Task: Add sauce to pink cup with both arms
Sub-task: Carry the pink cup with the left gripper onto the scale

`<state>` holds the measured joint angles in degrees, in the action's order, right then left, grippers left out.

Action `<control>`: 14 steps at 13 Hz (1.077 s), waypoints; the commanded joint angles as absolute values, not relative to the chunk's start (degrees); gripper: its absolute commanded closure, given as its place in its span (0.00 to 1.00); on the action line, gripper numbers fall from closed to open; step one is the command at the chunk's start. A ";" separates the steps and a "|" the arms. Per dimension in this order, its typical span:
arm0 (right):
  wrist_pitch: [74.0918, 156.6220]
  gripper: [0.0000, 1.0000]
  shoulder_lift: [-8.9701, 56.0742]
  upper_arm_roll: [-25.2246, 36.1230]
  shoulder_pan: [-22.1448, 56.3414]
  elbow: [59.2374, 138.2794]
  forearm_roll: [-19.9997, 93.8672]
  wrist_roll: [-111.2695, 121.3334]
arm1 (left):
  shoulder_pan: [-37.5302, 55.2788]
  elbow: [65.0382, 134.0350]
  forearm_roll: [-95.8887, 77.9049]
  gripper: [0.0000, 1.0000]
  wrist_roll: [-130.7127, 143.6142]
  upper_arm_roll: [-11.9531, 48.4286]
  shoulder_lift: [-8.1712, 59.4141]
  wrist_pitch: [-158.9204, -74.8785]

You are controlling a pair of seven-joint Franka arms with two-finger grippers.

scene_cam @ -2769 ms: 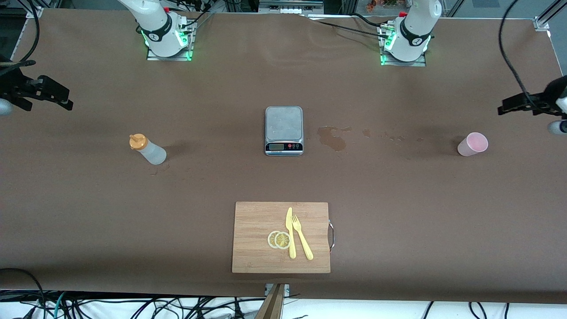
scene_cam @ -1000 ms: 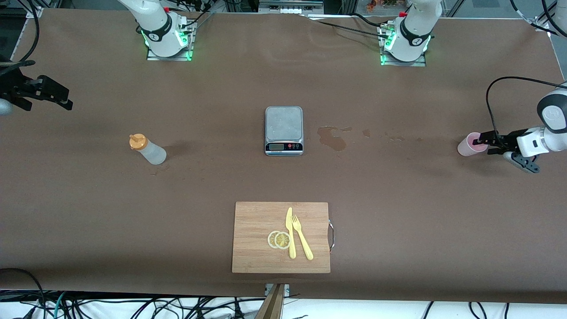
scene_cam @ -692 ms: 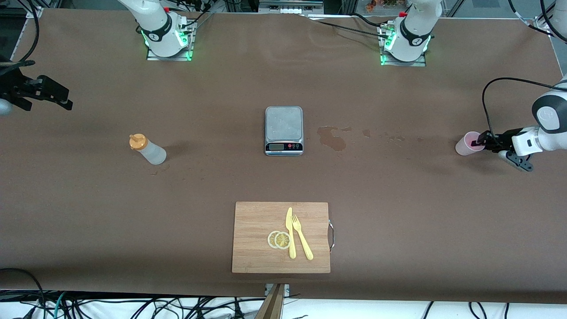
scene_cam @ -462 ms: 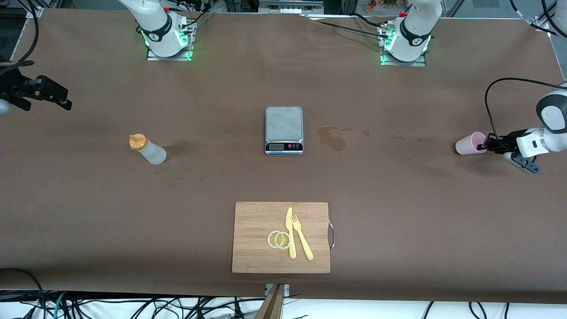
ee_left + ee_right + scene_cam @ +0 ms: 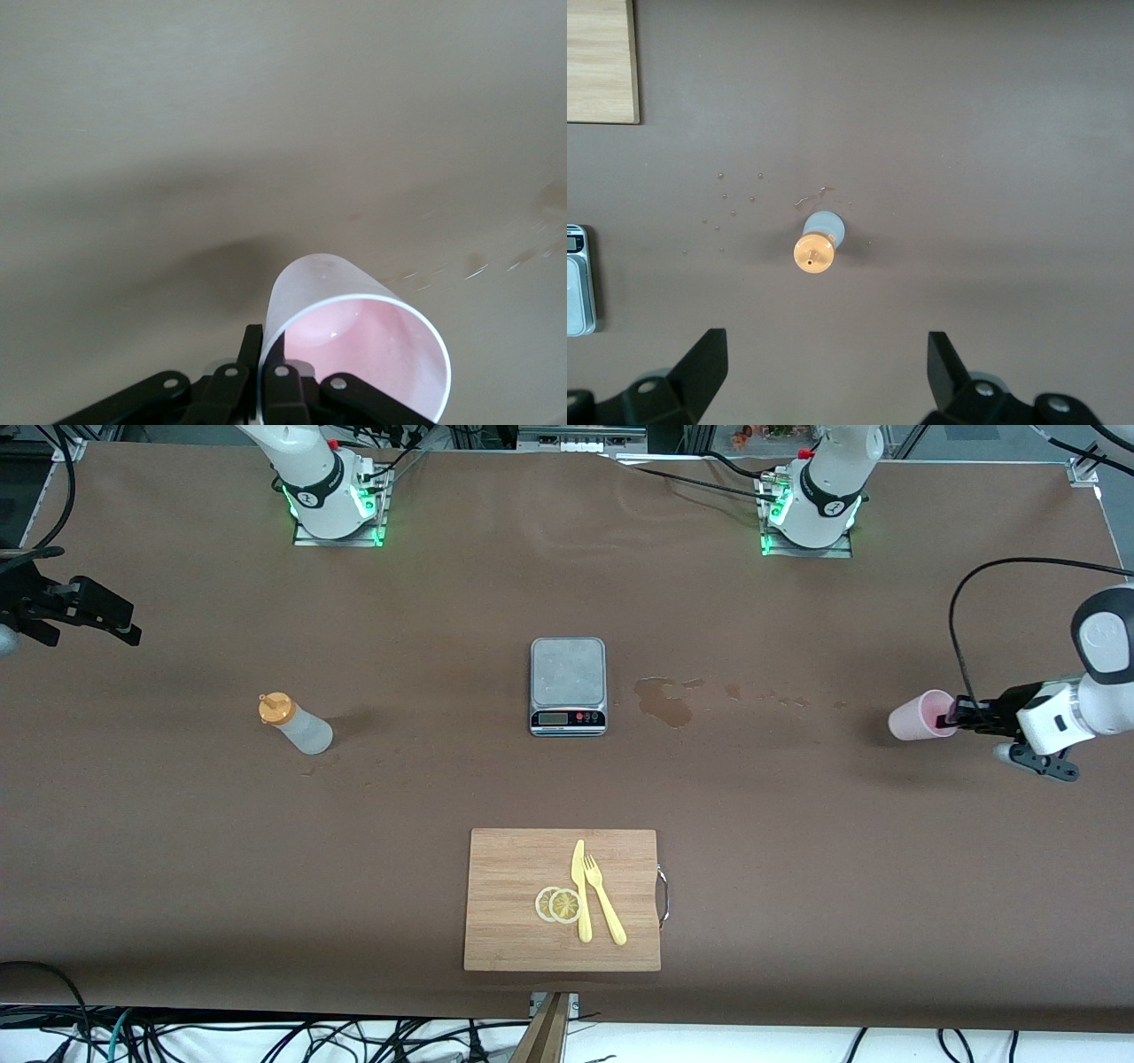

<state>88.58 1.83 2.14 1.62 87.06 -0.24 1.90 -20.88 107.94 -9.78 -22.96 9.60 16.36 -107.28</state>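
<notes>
Pink cup lifted, left gripper pinching rim

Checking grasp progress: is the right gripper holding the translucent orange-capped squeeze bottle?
No, the open right gripper hangs above the translucent orange-capped squeeze bottle, apart from it.

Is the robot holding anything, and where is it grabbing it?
Yes. The left tool is shut on the pink cup, pinching its rim. The right tool is open, holding nothing, above the sauce.
</notes>
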 commanded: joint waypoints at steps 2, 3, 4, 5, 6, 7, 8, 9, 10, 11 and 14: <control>88.33 0.00 1.58 2.29 1.41 86.75 0.35 2.55 | -20.57 109.95 -8.96 1.00 -4.36 18.51 13.01 -105.03; 88.42 0.00 1.58 2.37 1.41 86.75 0.35 2.55 | -20.57 110.21 -8.96 1.00 2.65 21.59 13.09 -105.03; 88.42 0.00 1.58 2.72 1.41 86.75 0.35 2.55 | -20.48 111.17 -8.96 1.00 8.99 25.10 13.27 -105.12; 88.42 0.00 1.58 2.72 1.41 86.75 0.35 2.55 | -20.57 111.62 -8.96 1.00 13.75 28.53 13.18 -105.12; 88.42 0.00 1.58 2.72 1.41 86.75 0.35 2.55 | -20.57 111.71 -8.96 1.00 18.06 32.48 13.10 -105.03; 88.50 0.00 1.58 3.07 1.41 86.75 0.35 2.55 | -20.57 111.71 -8.96 1.00 21.15 36.00 13.18 -105.46; 88.51 0.00 1.58 3.34 1.41 86.75 0.35 2.55 | -20.57 111.36 -9.57 1.00 21.44 38.21 13.71 -106.51; 88.51 0.00 1.58 3.51 1.32 86.84 0.35 2.64 | -20.31 111.10 -10.89 1.00 22.40 39.80 14.06 -109.48; 88.51 0.00 1.58 3.52 1.32 86.75 0.35 2.55 | -18.74 111.44 -11.86 1.00 26.07 42.69 14.15 -112.38; 88.51 0.00 1.58 3.52 1.32 86.75 0.35 2.55 | -16.20 111.62 -11.60 1.00 31.32 43.32 14.67 -115.37; 88.59 0.00 1.58 3.52 1.32 86.75 0.35 2.55 | -7.50 111.44 -11.51 1.00 42.32 43.24 17.92 -124.24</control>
<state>88.63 1.83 3.44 1.58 87.06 -0.24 1.92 -11.60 111.38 -10.49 36.50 43.48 15.73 -119.22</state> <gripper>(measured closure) 0.000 0.965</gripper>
